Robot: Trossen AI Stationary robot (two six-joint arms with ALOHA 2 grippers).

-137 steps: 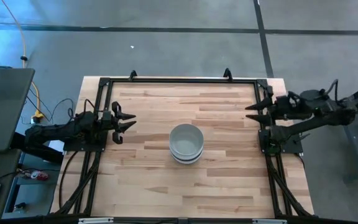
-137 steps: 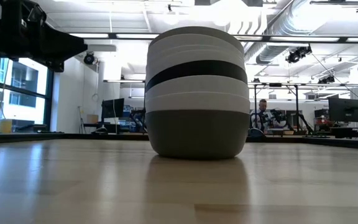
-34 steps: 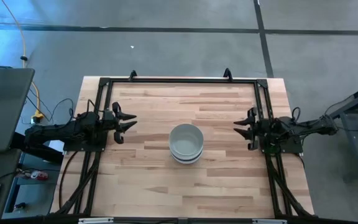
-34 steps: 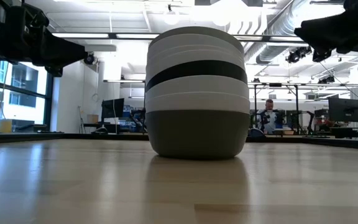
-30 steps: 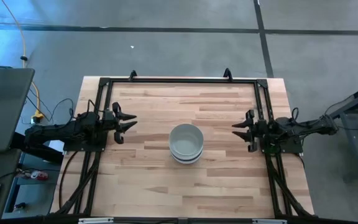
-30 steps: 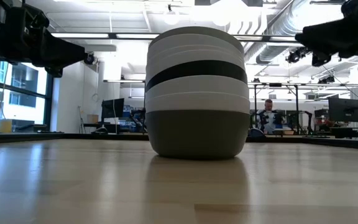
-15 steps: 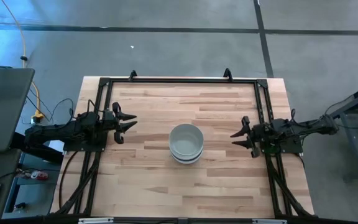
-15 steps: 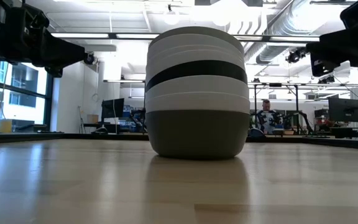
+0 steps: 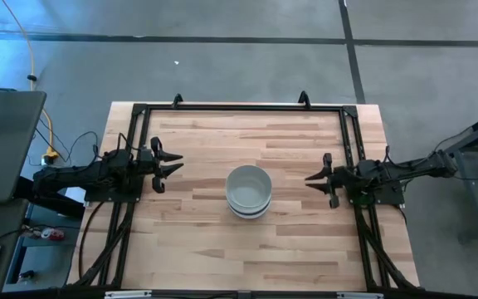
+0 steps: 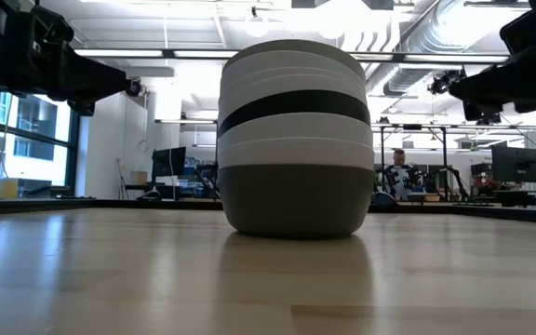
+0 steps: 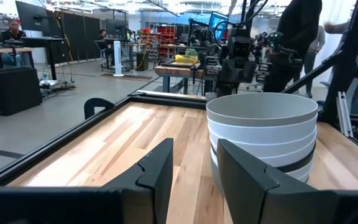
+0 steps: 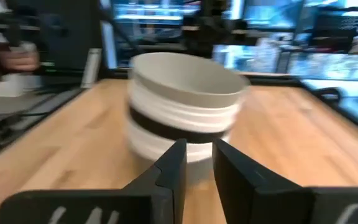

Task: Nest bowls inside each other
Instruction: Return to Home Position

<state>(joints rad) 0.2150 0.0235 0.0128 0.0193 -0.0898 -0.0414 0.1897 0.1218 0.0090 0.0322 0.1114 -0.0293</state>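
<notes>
The bowls (image 9: 249,190) stand nested in one stack at the middle of the wooden table. The low view shows the stack (image 10: 296,140) resting on a grey bottom bowl, with white bowls and one black band above it. My left gripper (image 9: 171,166) hovers open at the table's left side, pointing level at the stack (image 11: 263,134), with nothing between its fingers (image 11: 194,149). My right gripper (image 9: 314,183) hovers at the right side, level and aimed at the stack (image 12: 185,106). Its fingers (image 12: 199,152) stand a narrow gap apart and hold nothing.
A black metal frame (image 9: 239,108) runs around the tabletop's far, left and right sides. Bare wood lies all around the stack. People (image 11: 297,31) stand in the room beyond the table.
My right gripper has tipped its fingers down to level and sunk a long way, swinging slightly toward the table's near edge. The stack of bowls and my left gripper have kept still.
</notes>
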